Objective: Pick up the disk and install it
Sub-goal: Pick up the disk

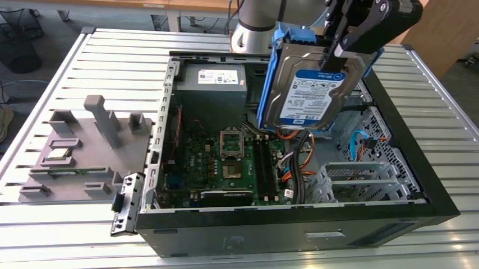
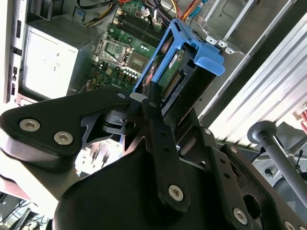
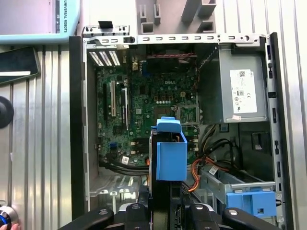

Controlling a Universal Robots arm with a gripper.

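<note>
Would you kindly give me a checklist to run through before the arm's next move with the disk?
1. Claw shut on the disk: ok.
2. Blue carrier bracket framing the disk: ok.
3. Disk hanging above the open computer case: ok.
4. Orange cables out of the way of the drive cage: cannot tell.
5. Free bay in the drive cage: cannot tell.
</note>
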